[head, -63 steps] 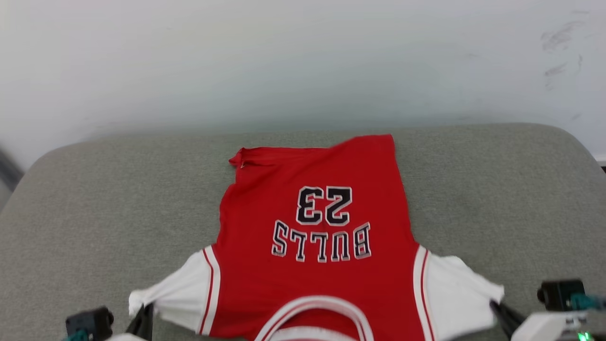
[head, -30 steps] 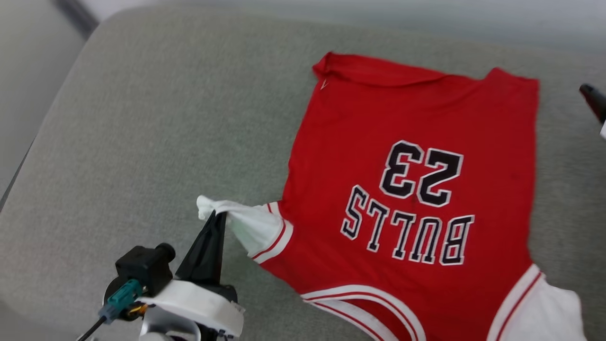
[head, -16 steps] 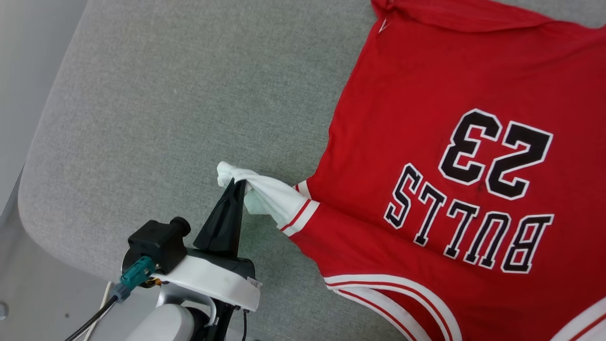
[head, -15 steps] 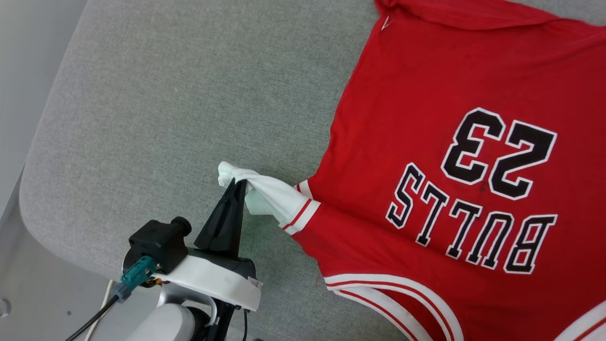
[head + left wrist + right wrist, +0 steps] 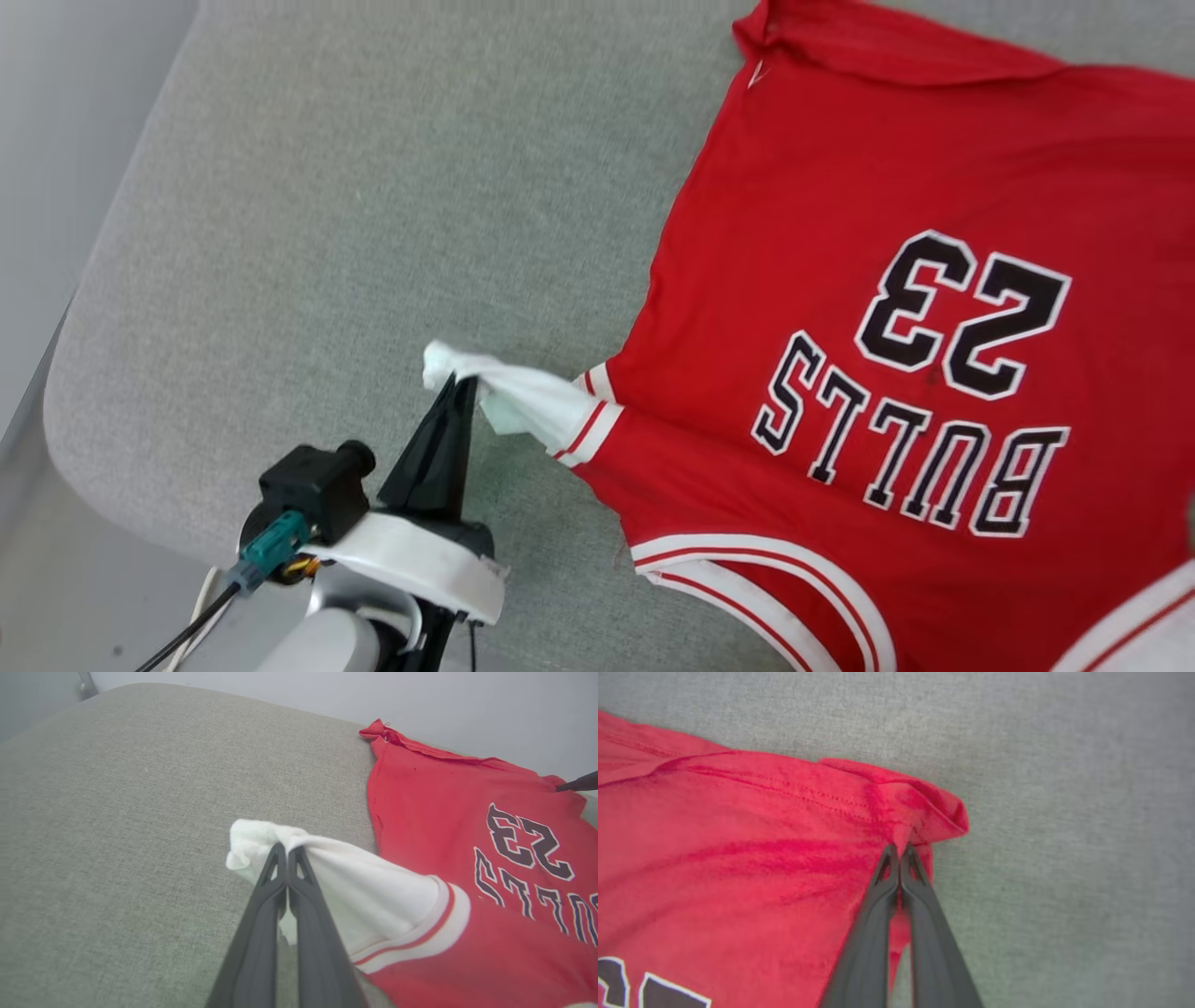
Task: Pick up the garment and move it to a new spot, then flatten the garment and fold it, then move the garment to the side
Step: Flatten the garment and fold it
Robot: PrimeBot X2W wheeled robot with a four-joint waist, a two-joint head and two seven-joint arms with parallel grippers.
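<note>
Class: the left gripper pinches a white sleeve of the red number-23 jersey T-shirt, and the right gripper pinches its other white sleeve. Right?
The left gripper does pinch a white sleeve of the red number-23 jersey T-shirt, but the right gripper pinches its red hem corner, not a sleeve: see the right wrist view.

The red jersey [image 5: 822, 215] carries the only writing I can read. Across it, in black block characters edged in white, stands the number 23 [image 5: 962, 313], and next to it the word BULLS [image 5: 910, 448]. From the head view both read upside down, with the number farther from the robot than the word. The left wrist view also catches the 23, with part of the word cut off at that view's edge. In the right wrist view only a corner of some characters shows, unreadable. A small white sticker [image 5: 492, 558] on the left arm's wrist is too small to read.
</note>
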